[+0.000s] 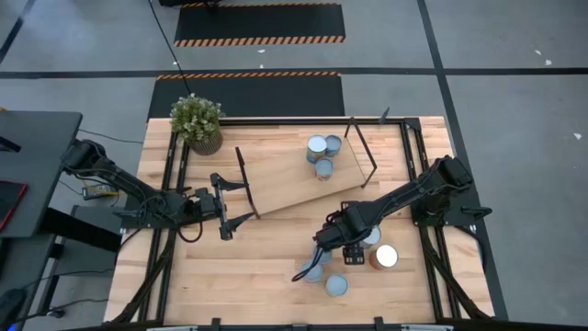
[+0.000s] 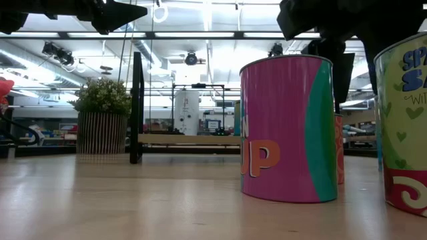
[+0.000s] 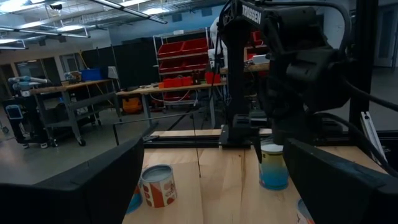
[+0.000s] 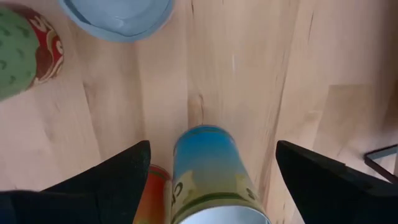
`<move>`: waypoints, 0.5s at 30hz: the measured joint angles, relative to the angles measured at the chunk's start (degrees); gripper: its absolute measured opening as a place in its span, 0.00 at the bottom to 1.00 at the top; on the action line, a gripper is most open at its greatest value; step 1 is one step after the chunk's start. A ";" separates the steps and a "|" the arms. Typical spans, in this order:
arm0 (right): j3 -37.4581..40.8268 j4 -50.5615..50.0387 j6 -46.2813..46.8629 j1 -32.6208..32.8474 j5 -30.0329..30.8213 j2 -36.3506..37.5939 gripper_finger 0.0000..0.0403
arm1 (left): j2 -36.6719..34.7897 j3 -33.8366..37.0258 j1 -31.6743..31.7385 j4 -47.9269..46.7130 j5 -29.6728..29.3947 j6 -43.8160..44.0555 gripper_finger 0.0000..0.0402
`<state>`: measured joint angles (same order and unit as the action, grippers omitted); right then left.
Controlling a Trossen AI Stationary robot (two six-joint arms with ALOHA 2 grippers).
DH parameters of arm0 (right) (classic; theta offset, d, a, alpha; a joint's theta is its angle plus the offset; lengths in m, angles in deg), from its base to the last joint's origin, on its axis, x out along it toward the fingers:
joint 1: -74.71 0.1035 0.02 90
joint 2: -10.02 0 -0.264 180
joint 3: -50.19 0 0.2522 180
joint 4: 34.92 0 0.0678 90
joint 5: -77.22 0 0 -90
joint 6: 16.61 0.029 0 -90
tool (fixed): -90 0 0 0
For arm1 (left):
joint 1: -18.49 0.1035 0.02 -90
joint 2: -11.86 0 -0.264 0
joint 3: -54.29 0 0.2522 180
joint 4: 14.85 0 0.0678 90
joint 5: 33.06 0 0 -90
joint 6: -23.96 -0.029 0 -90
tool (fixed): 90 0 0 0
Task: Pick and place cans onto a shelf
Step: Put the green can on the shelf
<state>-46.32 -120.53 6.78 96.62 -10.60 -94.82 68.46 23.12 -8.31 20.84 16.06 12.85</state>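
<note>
Three cans (image 1: 323, 153) with pale tops stand on the shelf (image 1: 285, 179), a light-wood board with black end frames. Several more cans stand on the table at the near right, among them a white-topped one (image 1: 384, 256). My right gripper (image 1: 344, 234) points down, open, with a finger on either side of an upright blue can (image 4: 208, 168) and apart from it. That can also shows in the left wrist view (image 3: 273, 167). My left gripper (image 1: 225, 210) is open and empty, level, by the shelf's left end frame.
A potted green plant (image 1: 196, 121) stands at the far left corner. A green and red can (image 4: 18, 50), a pale-topped can (image 4: 118, 15) and an orange can (image 4: 155, 193) stand close around the blue one. A pink and teal can (image 2: 287, 127) stands near the table's front.
</note>
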 joint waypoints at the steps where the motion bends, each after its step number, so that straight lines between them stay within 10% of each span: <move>1: 0.01 -0.08 -0.03 -0.01 0.16 0.00 0.88 | 0.00 0.00 -0.01 0.00 0.01 0.00 0.97; 15: 0.03 8.30 -5.02 0.26 1.50 0.00 0.88 | 0.00 0.00 -0.01 -0.02 0.01 0.00 0.97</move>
<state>-46.29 -112.23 1.75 96.89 -9.10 -94.82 68.46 23.12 -8.32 20.82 16.07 12.85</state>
